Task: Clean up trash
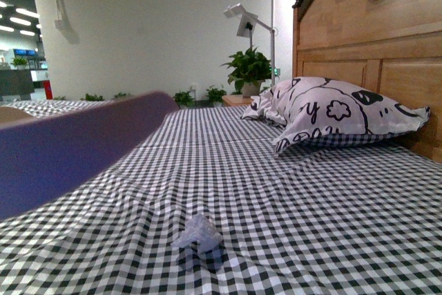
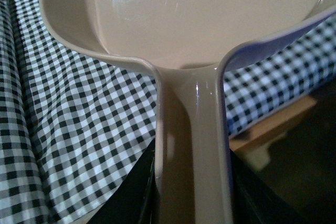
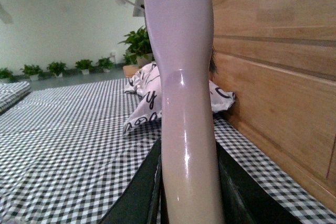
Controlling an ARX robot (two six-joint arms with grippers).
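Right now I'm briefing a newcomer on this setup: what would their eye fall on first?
The black-and-white checked sheet covers the bed, with the small crumpled trash wad lying alone near the front, around the middle. A patterned pillow rests by the wooden headboard at the right. Each gripper clamps a glossy pale tool: the left gripper a dustpan, the right gripper a long handle.

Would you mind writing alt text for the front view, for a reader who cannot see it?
A small crumpled wad of white paper lies on a black-and-white checked bedsheet, near the camera. Further back on the right, a patterned pillow rests beside the wooden headboard; a blurred purple object fills the left edge, with potted plants beyond.
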